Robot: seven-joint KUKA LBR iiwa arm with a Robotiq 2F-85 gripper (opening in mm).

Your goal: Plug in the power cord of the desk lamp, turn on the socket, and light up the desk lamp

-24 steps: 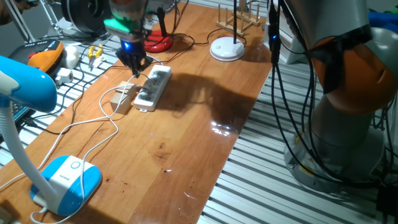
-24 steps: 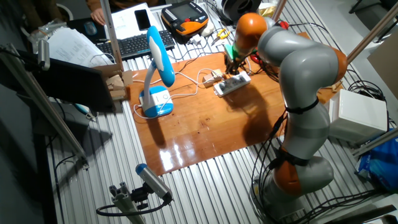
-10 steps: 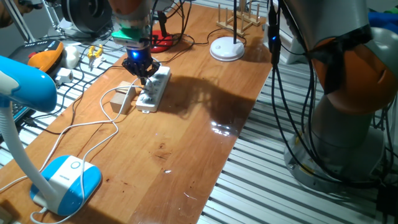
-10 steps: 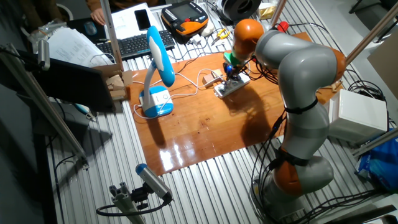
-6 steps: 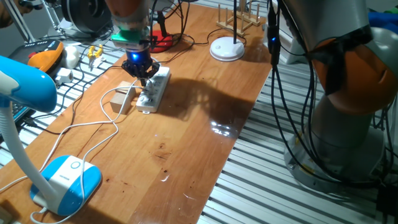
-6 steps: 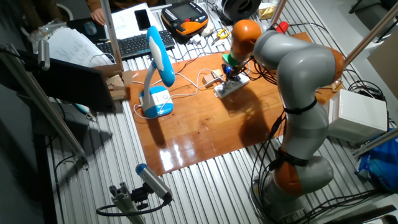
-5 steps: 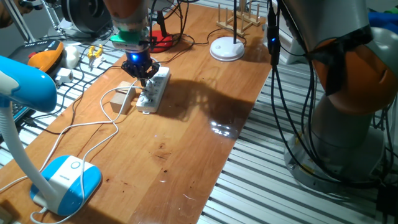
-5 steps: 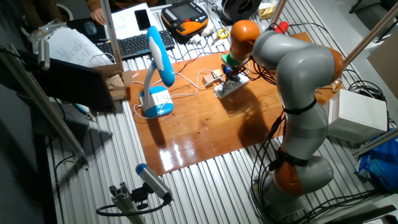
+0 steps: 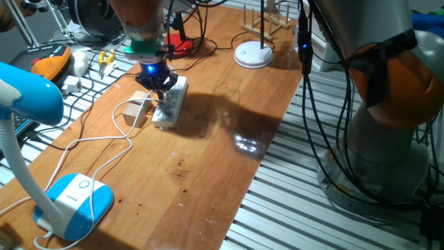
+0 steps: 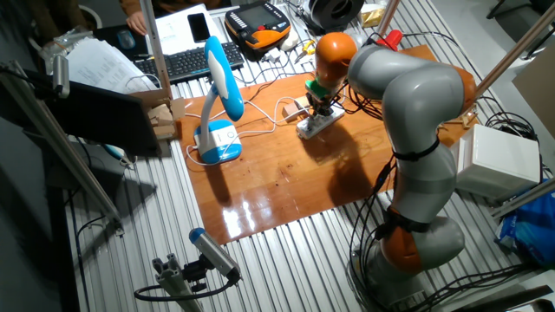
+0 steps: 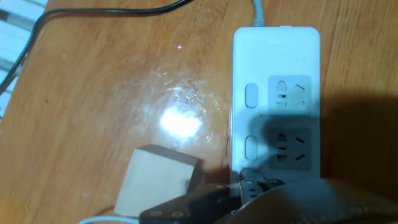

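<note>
socket (image 9: 168, 104): white strip lying flat on the table (image 9: 208, 149), two outlets and two oval buttons showing in hand view.
end effector (image 9: 157, 82): down right over the socket, tips at its top face; the fingers are pinched shut, hand view only shows dark hardware at the bottom edge.
power cord (image 9: 104, 142): thin white cable running from near the socket to the lamp base; plug not visible.
desk lamp (image 9: 69, 201): well apart from the socket, at the table's near corner.
wooden block (image 11: 155, 180): just beside the socket.
</note>
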